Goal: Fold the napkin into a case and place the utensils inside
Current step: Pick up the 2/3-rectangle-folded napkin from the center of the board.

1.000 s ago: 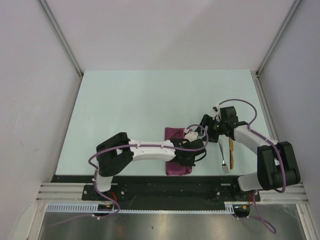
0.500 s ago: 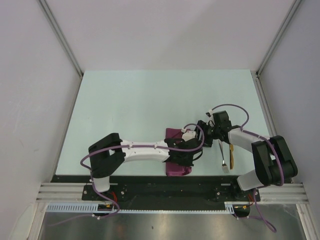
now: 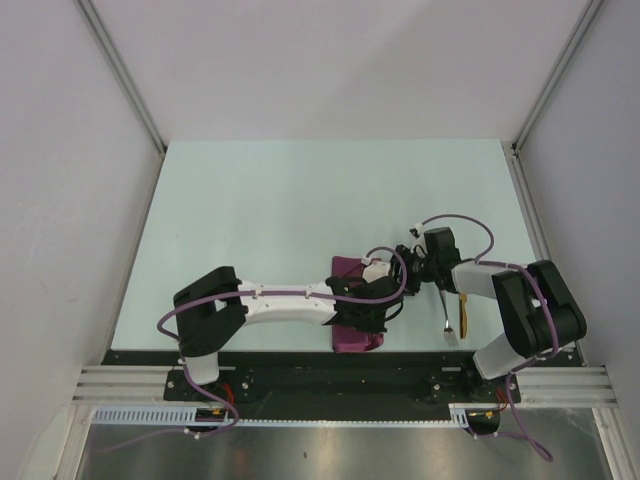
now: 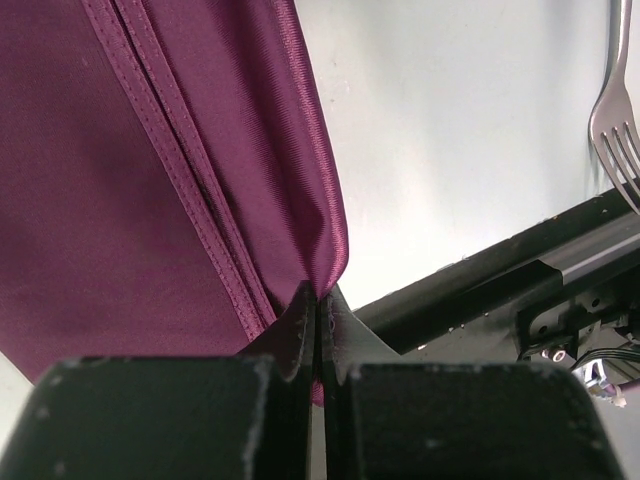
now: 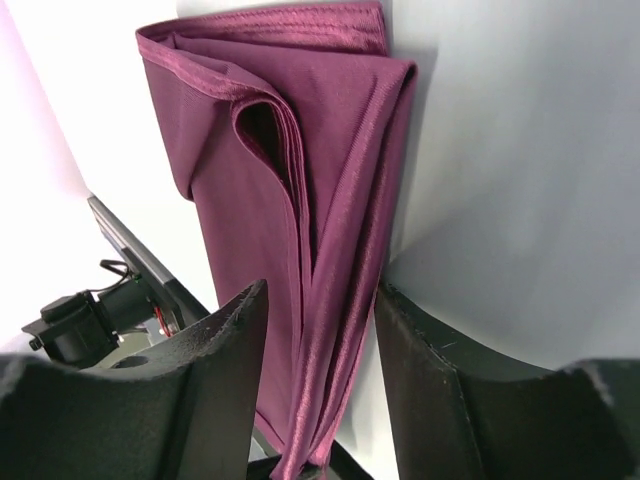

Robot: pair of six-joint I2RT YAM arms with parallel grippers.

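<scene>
Moved: right gripper (image 5: 320, 310) comes in to the napkin (image 3: 352, 338), lower centre.
Left gripper (image 4: 318, 300): clamped on a fold, likely steadying it.
Right gripper: part-open astride the edge, nothing held.

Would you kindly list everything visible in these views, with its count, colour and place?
napkin: 1, plum, folded, at the middle of the table's front edge, under the left gripper
fork: 1, silver, on the table, right of the napkin
gold utensil: 1, golden-yellow, beside the fork, on its right
table: 1, pale green, under everything
cables: 2, purple, one along each arm
left arm: 1, white and black, reaching in from the near left
right arm: 1, white and black, reaching in from the near right
left gripper: 1, black, shut on a napkin fold
right gripper: 1, black, open, fingers astride the napkin's edge
</scene>
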